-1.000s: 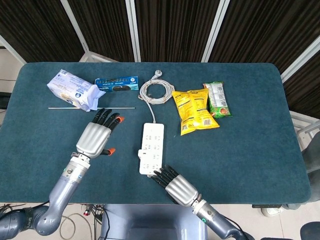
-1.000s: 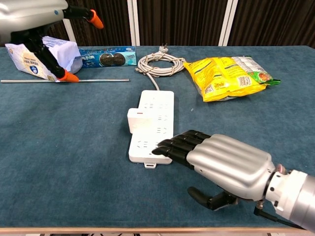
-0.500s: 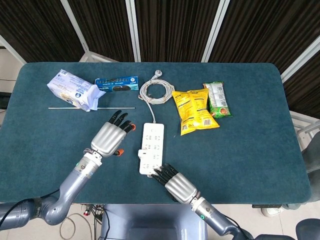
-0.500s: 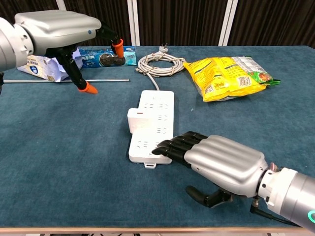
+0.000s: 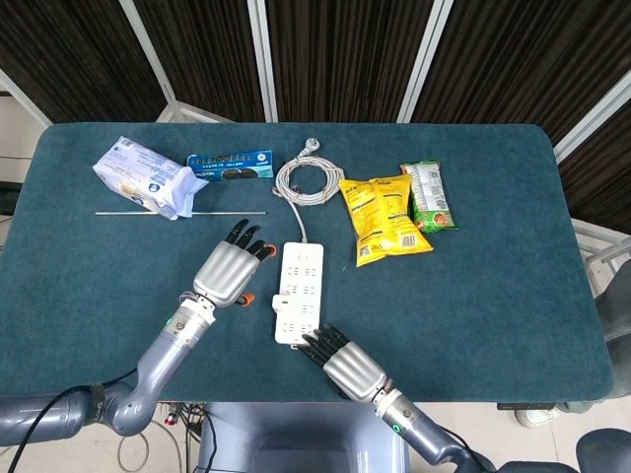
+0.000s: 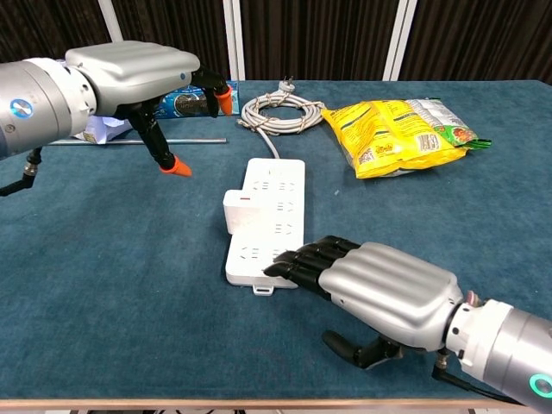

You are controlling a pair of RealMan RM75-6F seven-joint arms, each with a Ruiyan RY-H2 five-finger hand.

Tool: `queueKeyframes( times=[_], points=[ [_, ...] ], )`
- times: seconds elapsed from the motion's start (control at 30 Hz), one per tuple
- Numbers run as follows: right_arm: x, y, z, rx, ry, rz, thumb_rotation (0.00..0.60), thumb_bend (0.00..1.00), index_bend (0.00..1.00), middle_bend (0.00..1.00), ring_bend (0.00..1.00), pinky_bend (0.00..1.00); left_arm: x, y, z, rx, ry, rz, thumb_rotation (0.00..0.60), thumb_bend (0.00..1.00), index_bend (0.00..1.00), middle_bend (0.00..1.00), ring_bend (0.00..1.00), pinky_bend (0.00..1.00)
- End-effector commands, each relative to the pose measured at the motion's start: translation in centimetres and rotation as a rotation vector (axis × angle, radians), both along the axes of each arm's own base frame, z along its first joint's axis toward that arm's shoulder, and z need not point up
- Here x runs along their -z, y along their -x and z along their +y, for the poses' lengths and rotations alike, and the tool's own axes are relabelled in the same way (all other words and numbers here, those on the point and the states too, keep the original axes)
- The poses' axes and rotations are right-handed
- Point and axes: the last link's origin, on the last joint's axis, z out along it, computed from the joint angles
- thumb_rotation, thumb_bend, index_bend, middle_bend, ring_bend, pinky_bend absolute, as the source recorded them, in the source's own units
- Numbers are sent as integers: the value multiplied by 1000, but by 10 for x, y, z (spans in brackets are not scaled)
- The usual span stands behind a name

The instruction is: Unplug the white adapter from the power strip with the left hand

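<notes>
The white power strip lies lengthwise at the table's middle. The white adapter is plugged into its left side. My left hand hovers open just left of the strip, orange-tipped fingers spread, above and behind the adapter, not touching it. My right hand lies palm down with its dark fingertips pressing on the strip's near end.
The strip's coiled white cable lies behind it. A yellow snack bag and a green one lie at the right. A tissue pack, a blue cookie box and a thin metal rod lie at the back left.
My left hand has moved right and nearer to the strip, from near the rod to just beside the adapter. The right hand has stayed on the strip's near end.
</notes>
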Motion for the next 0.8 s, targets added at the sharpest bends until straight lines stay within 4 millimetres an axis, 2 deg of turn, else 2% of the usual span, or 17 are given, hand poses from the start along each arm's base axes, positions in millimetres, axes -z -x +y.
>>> queueKeyframes(
  times=[0.03,0.5,0.8],
  points=[
    [2,1,1,0,-6,5,600,595,56,80,61,72,3,-3,-1,-6,4,-10,600,57,293,292,78,62],
    [6,5,4,8,-22,16,600,595,55,80,61,72,23,-13,-11,7,37,-7,600,57,294,294,78,62],
    [5,5,4,9,-21,15,600,596,55,80,61,72,39,-34,-18,-9,64,-57,600,97,312,312,79,62]
  ],
)
